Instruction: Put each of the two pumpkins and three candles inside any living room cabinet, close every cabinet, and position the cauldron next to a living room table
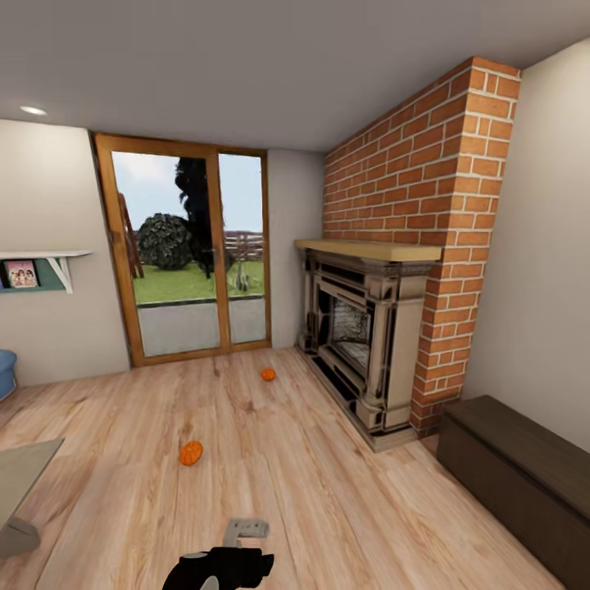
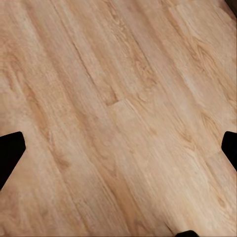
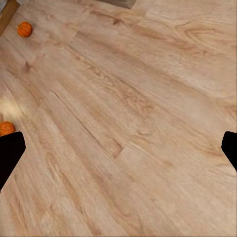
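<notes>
We see a light wood plank floor with clear grain and staggered board joints, running up to a red brick chimney that holds a beige, moulded fireplace surround under a flat tan mantel. A glazed door with a warm wooden frame looks out on grass and a dark bush. Two small orange ribbed pumpkins lie on the bare floor, well apart: the nearer pumpkin in the open middle of the room, the farther pumpkin near the fireplace's far corner. In the right wrist view the two appear again, one round and whole, the other cut by the frame edge. The long, low cabinet of dark brown wood, flat-topped with a plain front, stands against the right wall just beside the brick. A corner of the greyish tabletop on a slanted grey leg shows at the left.

The left gripper has its jaws spread wide over plain floorboards, holding nothing. The right gripper likewise has its jaws wide apart and empty above the planks, touching nothing.
</notes>
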Controlling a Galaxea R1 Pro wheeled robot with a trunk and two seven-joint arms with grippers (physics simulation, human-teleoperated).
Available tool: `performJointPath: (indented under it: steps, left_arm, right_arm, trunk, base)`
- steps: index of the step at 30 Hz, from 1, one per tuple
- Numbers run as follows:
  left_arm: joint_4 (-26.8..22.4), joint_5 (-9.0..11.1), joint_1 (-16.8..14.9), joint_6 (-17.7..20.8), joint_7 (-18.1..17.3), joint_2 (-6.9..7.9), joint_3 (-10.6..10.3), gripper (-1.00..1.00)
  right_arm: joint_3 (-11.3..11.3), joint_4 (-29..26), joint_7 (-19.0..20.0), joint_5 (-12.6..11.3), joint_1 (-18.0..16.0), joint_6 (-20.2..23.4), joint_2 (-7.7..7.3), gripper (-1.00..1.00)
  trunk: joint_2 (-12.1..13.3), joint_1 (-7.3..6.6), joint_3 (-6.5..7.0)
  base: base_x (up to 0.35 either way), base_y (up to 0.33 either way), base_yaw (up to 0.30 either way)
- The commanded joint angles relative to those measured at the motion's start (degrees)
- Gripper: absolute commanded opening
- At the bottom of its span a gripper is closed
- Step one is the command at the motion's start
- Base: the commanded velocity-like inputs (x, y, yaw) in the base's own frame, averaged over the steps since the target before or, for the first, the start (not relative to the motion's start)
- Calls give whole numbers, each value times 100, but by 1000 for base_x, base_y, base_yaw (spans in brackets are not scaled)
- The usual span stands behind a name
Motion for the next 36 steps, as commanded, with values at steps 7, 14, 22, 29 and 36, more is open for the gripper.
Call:
performJointPath:
  steps: [7,14,22,29,36]
  left_arm:
    - [493,51,-13,-128,81,-103,-3,100]
    - [612,36,-11,-174,94,-134,34,100]
    - [621,49,-9,-261,128,-134,63,100]
    - [620,65,-9,-359,452,-135,66,100]
    - [619,65,-9,-421,504,-135,65,100]
  right_arm:
    - [-23,8,29,-1,-4,-10,1,100]
    - [-18,9,29,-1,-4,-11,1,100]
    - [-14,10,27,-1,-4,-11,1,100]
    - [-9,11,25,-1,-4,-11,1,100]
    - [-9,17,20,-1,-4,-13,9,100]
  trunk:
    - [-5,5,-7]
    - [-5,5,-1]
    - [-5,5,0]
    - [-5,5,0]
    - [-5,5,0]
  base:
    - [321,28,0]
    - [324,3,157]
    - [324,0,273]
    - [325,0,289]
    - [331,0,290]
